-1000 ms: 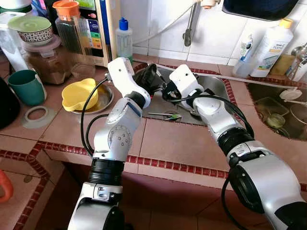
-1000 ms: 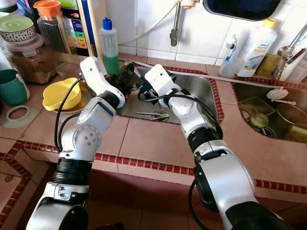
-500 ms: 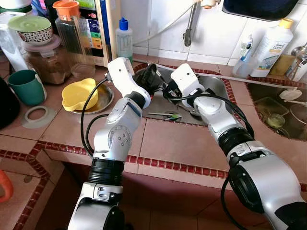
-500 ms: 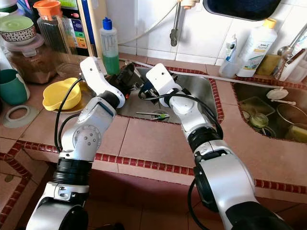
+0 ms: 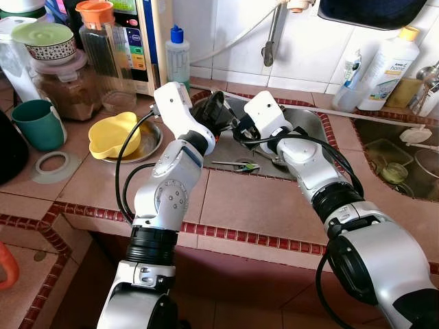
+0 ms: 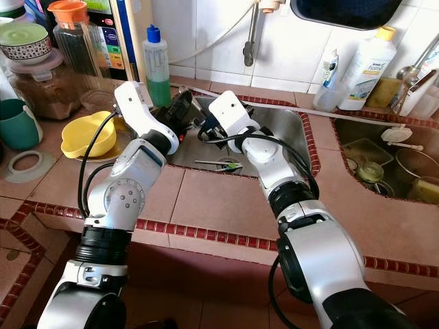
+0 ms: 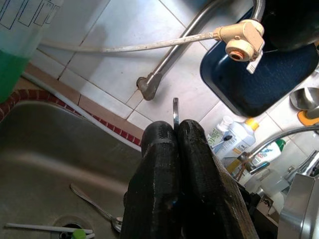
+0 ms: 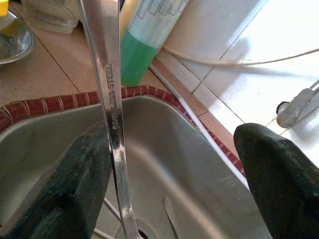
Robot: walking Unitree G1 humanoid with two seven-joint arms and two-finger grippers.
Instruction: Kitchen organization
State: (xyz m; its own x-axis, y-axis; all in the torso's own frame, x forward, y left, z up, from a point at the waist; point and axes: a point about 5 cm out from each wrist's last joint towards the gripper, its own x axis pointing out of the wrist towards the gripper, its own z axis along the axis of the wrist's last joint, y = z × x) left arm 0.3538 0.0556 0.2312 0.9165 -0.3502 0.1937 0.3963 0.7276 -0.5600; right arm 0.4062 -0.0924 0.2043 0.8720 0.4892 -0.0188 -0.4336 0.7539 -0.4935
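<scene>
Both arms reach over the steel sink (image 5: 310,122). My left gripper (image 7: 175,130) is shut on a steel utensil handle (image 7: 175,107), whose thin end pokes out between the pressed fingers. My right gripper (image 8: 174,149) is open, and the same stamped steel handle (image 8: 113,124) runs between its fingers, close to one finger (image 8: 65,194); I cannot tell if it touches. In the left eye view the left gripper (image 5: 218,112) and right gripper (image 5: 237,130) meet above the sink's left end. A spoon (image 7: 94,206) and a white stick with a green tip (image 5: 236,165) lie in the sink.
A yellow bowl (image 5: 114,135) in a metal dish and a teal cup (image 5: 38,123) stand on the tiled counter at left. A blue-capped soap bottle (image 5: 177,53) and the faucet (image 5: 272,34) are behind the sink. A second basin (image 5: 401,161) with dishes lies right.
The right wrist has stayed still over the sink. The left gripper keeps its hold on the handle in the same place.
</scene>
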